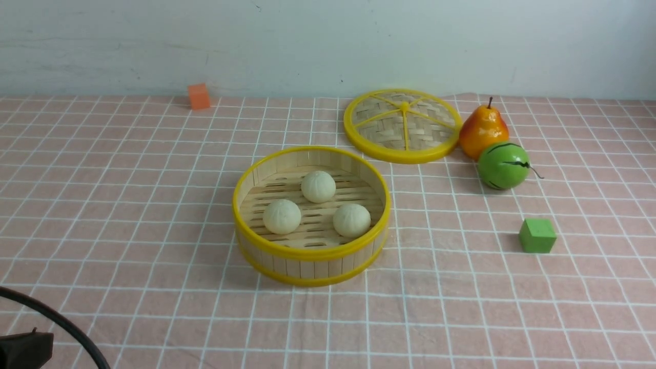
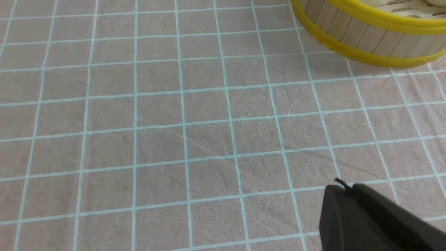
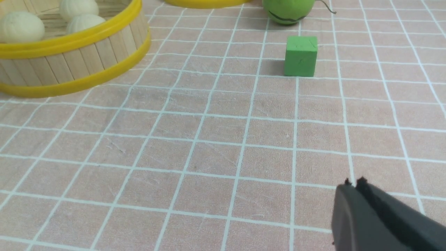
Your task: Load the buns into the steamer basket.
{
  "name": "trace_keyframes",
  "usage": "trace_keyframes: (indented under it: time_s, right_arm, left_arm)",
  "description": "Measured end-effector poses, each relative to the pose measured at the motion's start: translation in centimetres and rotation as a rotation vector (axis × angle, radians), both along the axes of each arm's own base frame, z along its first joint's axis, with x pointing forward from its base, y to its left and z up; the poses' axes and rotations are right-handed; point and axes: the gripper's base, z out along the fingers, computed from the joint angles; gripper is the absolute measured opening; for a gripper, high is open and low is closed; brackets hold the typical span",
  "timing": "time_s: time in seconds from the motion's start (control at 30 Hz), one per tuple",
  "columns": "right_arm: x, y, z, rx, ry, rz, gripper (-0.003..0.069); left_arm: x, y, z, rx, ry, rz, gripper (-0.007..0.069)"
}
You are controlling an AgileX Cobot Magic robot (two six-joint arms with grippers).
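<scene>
Three buns in the basket

Three buns (image 1: 318, 186) (image 1: 282, 217) (image 1: 351, 221) sit inside the steamer basket (image 1: 311, 266); the left pincer (image 2: 343, 184) and the right pincer (image 3: 355, 183) are each pressed together; the woven lid (image 1: 405, 125) lies beyond, to the right.

From between the arms, we look forward and down over the whole basket (image 1: 310, 268); both closer wrist views share its near wall.

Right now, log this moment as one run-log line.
buns: all three inside steamer basket | left claw: shut, empty | right claw: shut, empty | lid: off, beyond basket
</scene>
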Motion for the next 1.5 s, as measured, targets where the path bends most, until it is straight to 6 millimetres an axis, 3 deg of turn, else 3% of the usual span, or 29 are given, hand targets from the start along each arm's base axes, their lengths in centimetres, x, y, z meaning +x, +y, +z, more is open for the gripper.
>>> trace_keyframes:
  time_s: [0.13, 0.33, 0.43, 0.6, 1.0, 1.5]
  right_arm:
    - [0.0, 0.0, 0.0, 0.0, 0.0, 0.0, 0.0002]
    - [0.0, 0.0, 0.0, 0.004, 0.001, 0.0, 0.001]
    - [0.0, 0.0, 0.0, 0.004, 0.0, 0.0, 0.001]
    - [0.0, 0.0, 0.0, 0.004, 0.0, 0.0, 0.0013]
    - [0.0, 0.0, 0.0, 0.007, 0.002, 0.0, 0.0021]
    - [0.0, 0.0, 0.0, 0.007, 0.002, 0.0, 0.0041]
  left_arm:
    - [-0.2, 0.1, -0.3, 0.0, -0.014, -0.006, 0.0017]
    - [-2.4, 1.8, -2.9, -0.116, -0.097, 0.089, 0.002]
    - [-3.7, 2.5, -4.7, -0.203, -0.29, 0.155, 0.0013]
    - [-4.2, 2.9, -7.3, -0.222, -0.491, 0.217, -0.0013]
    - [-4.5, 2.8, -9.7, -0.121, -0.313, 0.205, -0.0013]
    - [-4.6, 2.7, -9.8, -0.096, -0.299, 0.185, -0.0013]
